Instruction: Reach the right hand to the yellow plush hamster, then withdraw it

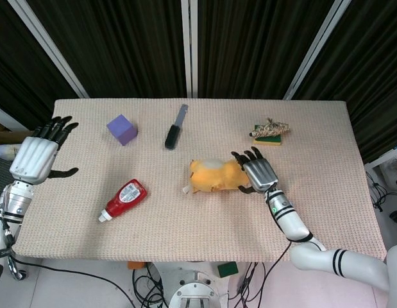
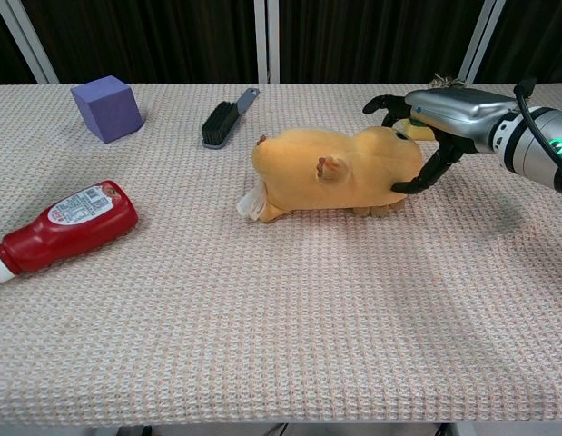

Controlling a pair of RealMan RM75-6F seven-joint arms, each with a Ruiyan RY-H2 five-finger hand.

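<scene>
The yellow plush hamster lies on its side in the middle of the table, head to the right. My right hand is at the hamster's head end, fingers spread over the top and thumb against the front of the head, touching it without closing around it. My left hand hovers off the table's left edge, fingers apart and holding nothing; the chest view does not show it.
A red ketchup bottle lies at the front left. A purple cube and a black brush sit behind the hamster. A sponge with a spiky toy hedgehog on it lies at the back right.
</scene>
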